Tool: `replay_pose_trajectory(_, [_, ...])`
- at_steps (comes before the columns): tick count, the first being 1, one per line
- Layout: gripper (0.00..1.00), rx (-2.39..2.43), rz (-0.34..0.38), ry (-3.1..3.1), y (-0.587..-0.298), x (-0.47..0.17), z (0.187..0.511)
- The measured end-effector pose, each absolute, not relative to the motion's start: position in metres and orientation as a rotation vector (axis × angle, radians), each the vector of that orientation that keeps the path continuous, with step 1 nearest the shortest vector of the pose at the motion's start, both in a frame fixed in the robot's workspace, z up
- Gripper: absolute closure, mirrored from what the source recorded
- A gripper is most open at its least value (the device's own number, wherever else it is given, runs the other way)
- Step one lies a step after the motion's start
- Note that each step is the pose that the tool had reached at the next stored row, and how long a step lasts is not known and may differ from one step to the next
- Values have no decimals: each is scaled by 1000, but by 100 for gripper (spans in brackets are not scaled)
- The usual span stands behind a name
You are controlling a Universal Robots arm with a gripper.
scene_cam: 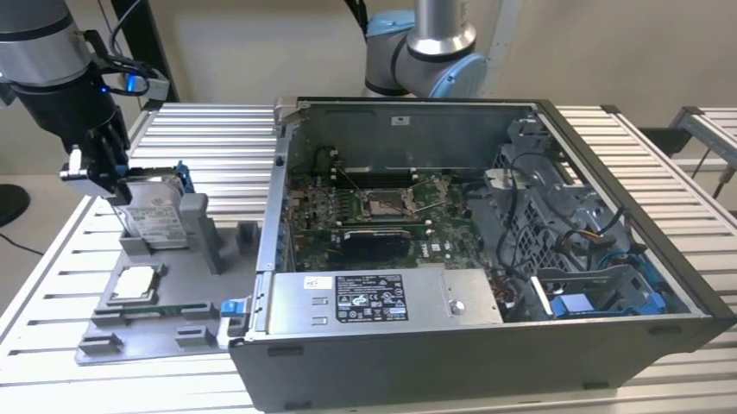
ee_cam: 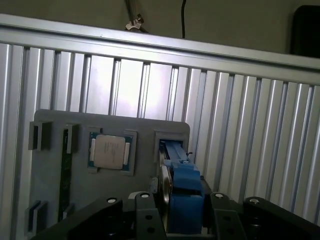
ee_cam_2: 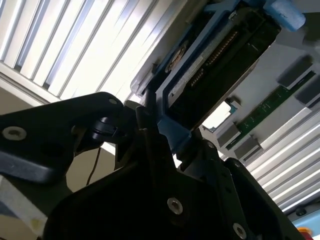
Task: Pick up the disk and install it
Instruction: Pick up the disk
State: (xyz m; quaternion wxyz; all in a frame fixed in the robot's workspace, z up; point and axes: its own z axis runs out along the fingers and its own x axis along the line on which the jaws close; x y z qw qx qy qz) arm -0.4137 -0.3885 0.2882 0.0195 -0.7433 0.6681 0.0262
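Black gripper (ee_cam: 182, 201) clamped on the disk (ee_cam: 182, 180) by its blue frame, upright in the grey holder (scene_cam: 213, 250) beside the open computer case (scene_cam: 461, 362). Looks rigid, fairly heavy, shock-sensitive; best held by frame edges.

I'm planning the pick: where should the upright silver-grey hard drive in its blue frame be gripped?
Grip the flat silver-grey hard drive at its upper end, across the blue plastic carrier frame, from above: it stands on edge in the grey holder, lower part enclosed.

Silver-grey disk (scene_cam: 154, 216), white label, blue carrier frame, upright on its edge, slotted in a grey holder (scene_cam: 150, 332)
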Motion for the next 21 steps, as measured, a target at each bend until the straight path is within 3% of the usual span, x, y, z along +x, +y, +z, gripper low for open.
replay_pose_trajectory(21, [100, -2307, 81, 2073, -388, -414, 288])
